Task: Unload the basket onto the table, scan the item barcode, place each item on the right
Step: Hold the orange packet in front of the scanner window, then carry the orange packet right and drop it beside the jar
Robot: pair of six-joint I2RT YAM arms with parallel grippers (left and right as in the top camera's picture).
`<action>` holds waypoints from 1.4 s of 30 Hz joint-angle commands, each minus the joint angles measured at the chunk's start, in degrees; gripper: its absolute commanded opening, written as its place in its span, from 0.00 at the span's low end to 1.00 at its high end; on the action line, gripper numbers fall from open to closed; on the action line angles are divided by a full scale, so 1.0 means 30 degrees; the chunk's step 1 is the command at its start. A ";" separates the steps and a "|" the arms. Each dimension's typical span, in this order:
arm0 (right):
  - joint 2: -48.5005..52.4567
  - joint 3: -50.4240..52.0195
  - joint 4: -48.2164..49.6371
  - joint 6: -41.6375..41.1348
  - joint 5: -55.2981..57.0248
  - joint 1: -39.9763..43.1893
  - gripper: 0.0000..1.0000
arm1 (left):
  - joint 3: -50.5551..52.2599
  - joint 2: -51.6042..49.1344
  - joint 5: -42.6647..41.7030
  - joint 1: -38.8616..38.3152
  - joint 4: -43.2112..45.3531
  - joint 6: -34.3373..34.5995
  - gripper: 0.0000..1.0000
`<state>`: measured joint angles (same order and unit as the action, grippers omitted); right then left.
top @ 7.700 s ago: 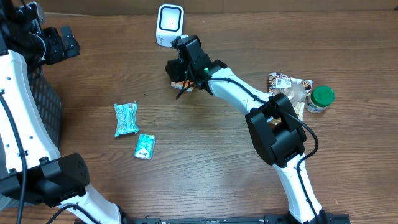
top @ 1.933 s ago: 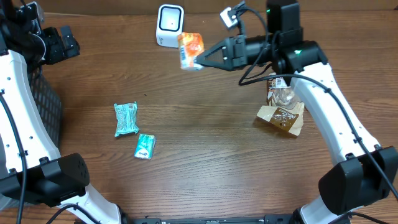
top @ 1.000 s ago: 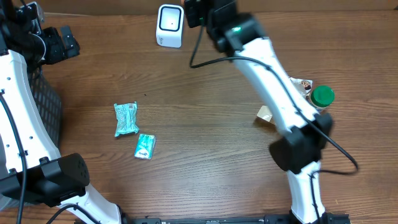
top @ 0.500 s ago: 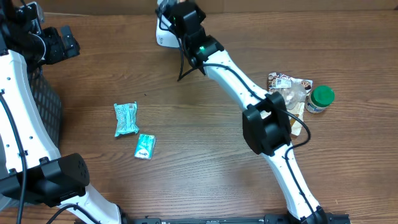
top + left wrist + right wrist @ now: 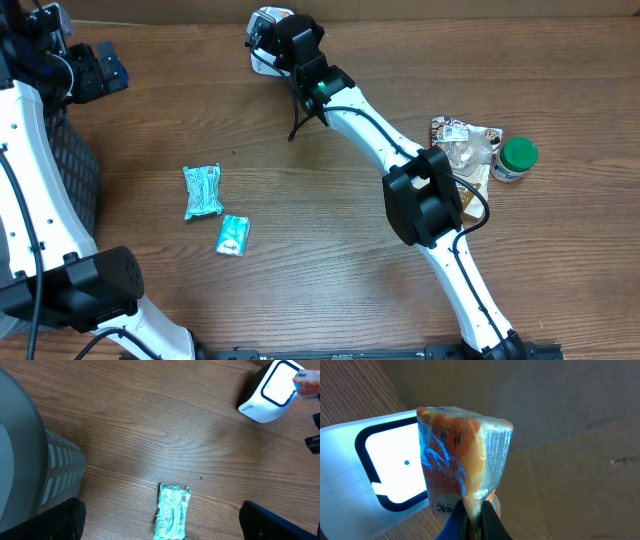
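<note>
One orange plastic snack packet (image 5: 465, 455) hung in the air just in front of the single white barcode scanner (image 5: 380, 475). The scanner stood at the 12 o'clock edge of the wooden worktop (image 5: 330, 260) in the overhead view. In the right wrist view the packet stood upright across the scanner's lit window, and blue light lay on its wrapper. Whether packet and scanner touched could not be told.

The right gripper (image 5: 472, 512) had its fingers (image 5: 452, 522) drawn narrow, pinching the packet by its lower edge.

The left gripper (image 5: 98, 68) hung at about 10 o'clock of the worktop. Its fingers (image 5: 60, 520) were spread wide, holding and touching nothing.

Two teal foil packets lay flat toward 9 o'clock. The larger teal packet (image 5: 203, 190) and the smaller teal packet (image 5: 232, 235) were apart, the smaller at 5 o'clock of the larger.

At 3 o'clock stood one green-lidded jar (image 5: 515, 158). A heap of brown and clear pouches (image 5: 462, 140) lay just beside it at its 9 o'clock, too overlapped to count.

One dark mesh basket (image 5: 85, 190) sat at the 9 o'clock edge.
</note>
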<state>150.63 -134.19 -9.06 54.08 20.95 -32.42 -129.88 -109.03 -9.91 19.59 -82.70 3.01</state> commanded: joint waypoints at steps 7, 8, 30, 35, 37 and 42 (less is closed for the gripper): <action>-0.1508 -0.0277 -0.0510 -0.2936 -0.0903 -0.0423 0.04 | -0.0117 -0.0007 -0.0204 -0.0044 0.0066 0.0131 1.00; -0.1858 -0.0277 -0.0736 -0.3730 -0.1209 -0.0423 0.04 | -0.0117 -0.0007 -0.0204 -0.0044 0.0066 0.0131 1.00; -1.0134 0.0765 -2.3999 -2.3044 -0.5807 0.4233 0.04 | -0.0117 -0.0007 -0.0204 -0.0044 0.0066 0.0131 1.00; -1.0091 0.5136 -2.2986 -2.2943 -0.5894 0.5552 0.04 | -0.0117 -0.0007 -0.0204 -0.0044 0.0066 0.0131 1.00; -1.0091 0.7373 -2.1369 -2.2943 -0.5894 0.6091 0.04 | -0.0109 -0.0007 -0.0204 -0.0044 0.0066 0.0131 1.00; -1.0091 1.0346 -1.9504 -2.2979 -0.5931 0.7176 0.05 | -0.0117 -0.0007 -0.0204 -0.0044 0.0066 0.0138 1.00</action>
<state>120.95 -106.00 -68.71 -13.98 3.25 -13.02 -129.88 -109.03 -9.91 19.59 -82.70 3.01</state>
